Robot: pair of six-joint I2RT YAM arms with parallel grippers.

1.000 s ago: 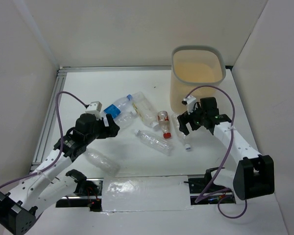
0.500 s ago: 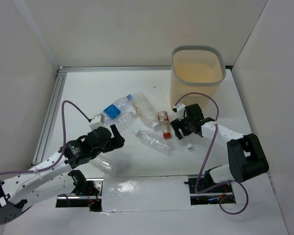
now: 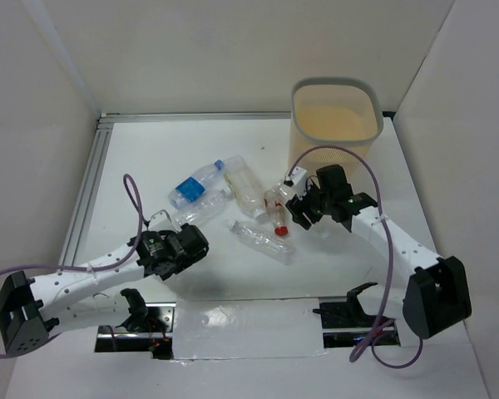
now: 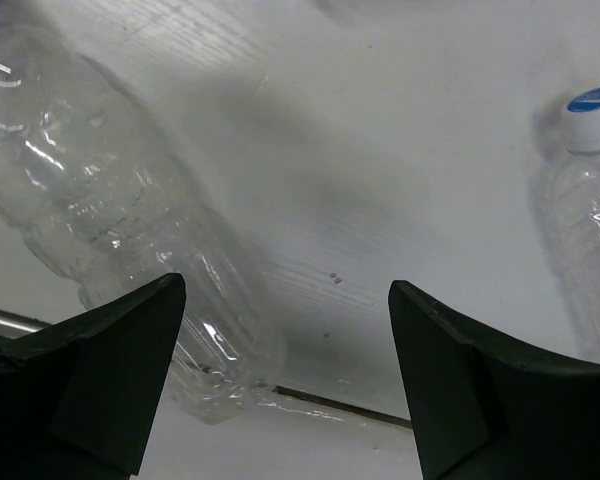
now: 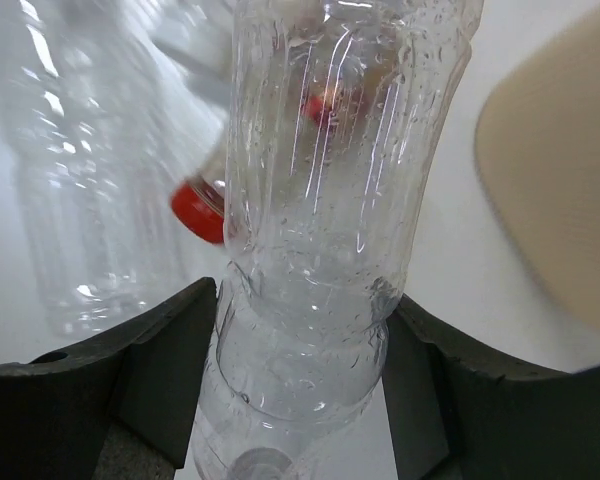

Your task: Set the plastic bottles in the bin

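Observation:
My right gripper [image 3: 304, 209] [image 5: 302, 300] is shut on a clear plastic bottle [image 5: 325, 190], a little left of and in front of the tall beige bin [image 3: 335, 125] [image 5: 550, 170]. A red-capped bottle [image 3: 276, 208] [image 5: 200, 210] lies just beyond it. My left gripper [image 3: 188, 246] [image 4: 285, 330] is open and low over the table near the front edge. A clear bottle [image 4: 110, 220] lies against its left finger [image 4: 110, 380]. Another bottle with a white and blue cap [image 4: 592, 110] lies off to the right. A blue-labelled bottle [image 3: 195, 183] and clear bottles [image 3: 262, 239] [image 3: 248, 187] lie mid-table.
White walls close in the table on the left, back and right. A metal rail [image 3: 87, 191] runs along the left edge. A shiny taped strip [image 3: 245, 328] lies at the front between the arm bases. Purple cables loop over both arms.
My left gripper came down and toward the front over the clear bottle lying at front left. My right gripper closed on a clear bottle and raised it off the table.

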